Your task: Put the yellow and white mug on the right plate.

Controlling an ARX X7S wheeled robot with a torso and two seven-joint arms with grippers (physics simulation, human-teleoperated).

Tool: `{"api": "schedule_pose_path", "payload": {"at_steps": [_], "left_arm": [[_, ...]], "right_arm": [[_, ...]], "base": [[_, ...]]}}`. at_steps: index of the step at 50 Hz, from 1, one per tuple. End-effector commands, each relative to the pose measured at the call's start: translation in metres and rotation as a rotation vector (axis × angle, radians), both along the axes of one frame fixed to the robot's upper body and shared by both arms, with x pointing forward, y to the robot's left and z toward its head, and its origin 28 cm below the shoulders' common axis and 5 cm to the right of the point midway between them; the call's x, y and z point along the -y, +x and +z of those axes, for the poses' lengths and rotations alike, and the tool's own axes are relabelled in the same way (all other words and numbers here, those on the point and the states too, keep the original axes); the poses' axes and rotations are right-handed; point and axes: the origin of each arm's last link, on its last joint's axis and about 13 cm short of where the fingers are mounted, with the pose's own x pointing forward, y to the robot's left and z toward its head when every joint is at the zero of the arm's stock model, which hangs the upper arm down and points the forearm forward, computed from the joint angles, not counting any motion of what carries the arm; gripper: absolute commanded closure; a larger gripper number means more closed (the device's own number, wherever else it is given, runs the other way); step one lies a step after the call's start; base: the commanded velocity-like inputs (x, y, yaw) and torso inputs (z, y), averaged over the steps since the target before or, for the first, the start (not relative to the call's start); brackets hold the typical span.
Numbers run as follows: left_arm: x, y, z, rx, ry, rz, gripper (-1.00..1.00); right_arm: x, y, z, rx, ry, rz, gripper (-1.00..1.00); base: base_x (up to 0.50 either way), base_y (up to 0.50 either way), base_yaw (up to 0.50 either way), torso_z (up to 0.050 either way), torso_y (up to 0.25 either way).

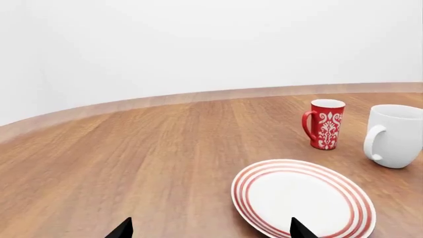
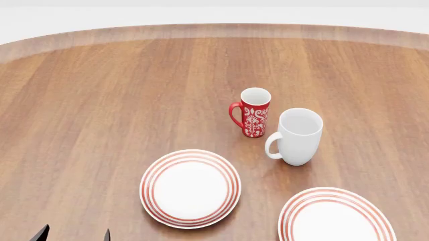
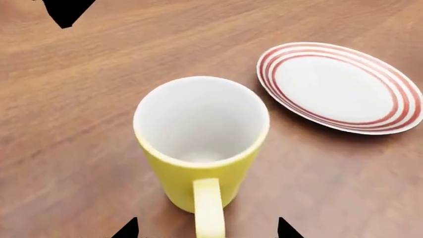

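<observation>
1. Brown wood grain covers the round table (image 2: 100, 100), which ends at a curved rim before a plain white wall (image 1: 198, 39).
2. On the head view, the red mug (image 2: 254, 112) with white patterns stands upright just beside the white mug (image 2: 298, 136), a narrow gap between them, both handles turned toward the robot's left.
3. Nearer the robot than the white mug lies the left plate (image 2: 190, 188), white with thin red rings; the right plate (image 2: 335, 216) lies on the white mug's other near side, partly cut off by the picture's edge.
4. The yellow and white mug (image 3: 201, 144) stands upright on the bare wood near a red-ringed plate; I cannot tell which of the two plates. It shows only on the right wrist view.
5. The right gripper (image 3: 206, 229) shows two dark fingertips spread apart on either side of the yellow mug's handle, touching nothing.
6. The left gripper (image 1: 211, 229) shows two dark tips held wide apart with nothing between them, above the wood near the left plate.
</observation>
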Motion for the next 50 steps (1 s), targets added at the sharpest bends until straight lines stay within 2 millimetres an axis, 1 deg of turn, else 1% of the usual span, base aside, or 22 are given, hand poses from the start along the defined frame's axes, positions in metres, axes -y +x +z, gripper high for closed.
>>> {"api": "schedule_pose_path", "payload": {"at_steps": [1, 8, 18, 19, 27, 35, 50], "left_arm": [[0.001, 0.002, -0.001, 0.008, 0.010, -0.001, -1.00], [0.001, 0.001, -0.001, 0.008, 0.011, -0.003, -1.00], [0.001, 0.001, -0.002, 0.008, 0.014, -0.003, -1.00], [0.001, 0.002, -0.002, 0.009, 0.014, -0.001, -1.00], [0.001, 0.001, -0.002, 0.011, 0.015, -0.004, -1.00], [0.001, 0.001, -0.002, 0.012, 0.015, -0.005, -1.00], [0.001, 0.001, -0.001, 0.012, 0.015, -0.002, -1.00]], "right_arm": [[-0.006, 0.004, -0.010, -0.019, 0.004, 0.021, -1.00], [-0.007, 0.004, -0.019, -0.032, -0.010, 0.030, -1.00], [-0.009, 0.013, -0.029, -0.057, -0.011, 0.026, -1.00], [-0.009, 0.015, -0.030, -0.062, -0.010, 0.019, 1.00], [-0.008, 0.018, -0.027, -0.057, 0.006, 0.014, 1.00], [-0.007, 0.015, -0.022, -0.040, 0.019, 0.013, 1.00], [0.007, 0.001, 0.000, 0.032, 0.011, -0.016, 1.00]], "base": [[0.00, 0.00, 0.00, 0.000, 0.000], [0.00, 0.00, 0.00, 0.000, 0.000], [0.00, 0.00, 0.00, 0.000, 0.000], [0.00, 0.00, 0.00, 0.000, 0.000], [0.00, 0.00, 0.00, 0.000, 0.000], [0.00, 0.00, 0.00, 0.000, 0.000], [0.00, 0.00, 0.00, 0.000, 0.000]]}}
